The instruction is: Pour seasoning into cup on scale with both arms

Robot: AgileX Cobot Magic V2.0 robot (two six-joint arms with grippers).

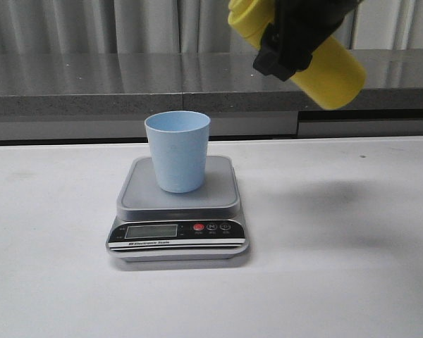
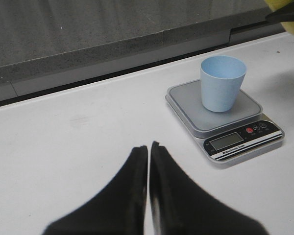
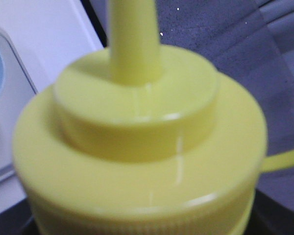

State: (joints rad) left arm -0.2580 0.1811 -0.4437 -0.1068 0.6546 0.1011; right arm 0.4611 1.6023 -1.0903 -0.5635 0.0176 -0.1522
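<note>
Holding bottle (image 1: 324, 67) tilted to right of cup (image 1: 178, 149) w/ right end effector (image 1: 296, 39) clamped on it; left end effector (image 2: 148, 161) closed, empty.

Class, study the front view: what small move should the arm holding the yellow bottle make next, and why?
Probably lower the bottle and stand it upright on the table, right of the scale. The bottle is tilted, high and to the cup's right; the cup stands upright on the scale, nothing pouring.

Showing matte black throughout: right pincer (image 1: 290, 44) blocky and angular, left pincer (image 2: 149, 161) tapering into two smooth wedge-shaped fingers (image 2: 127, 196).
</note>
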